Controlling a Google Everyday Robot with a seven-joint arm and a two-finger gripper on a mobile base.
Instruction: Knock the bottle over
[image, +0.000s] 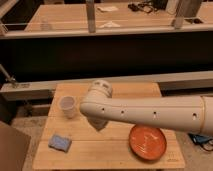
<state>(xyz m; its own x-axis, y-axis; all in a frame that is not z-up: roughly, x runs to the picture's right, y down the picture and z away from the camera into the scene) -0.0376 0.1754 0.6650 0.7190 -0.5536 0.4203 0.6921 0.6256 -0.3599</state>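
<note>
One gripper (98, 124) over one table (102, 151), one white cup (68, 106), one blue sponge (60, 143), one orange plate (147, 142).

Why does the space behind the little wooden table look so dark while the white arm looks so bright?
Camera view: light seems to come from above, so the white arm and wooden table are bright, while the recess behind lies in shadow; the gripper, hanging under the arm between the paper cup and orange plate, looks shaded by it.
</note>
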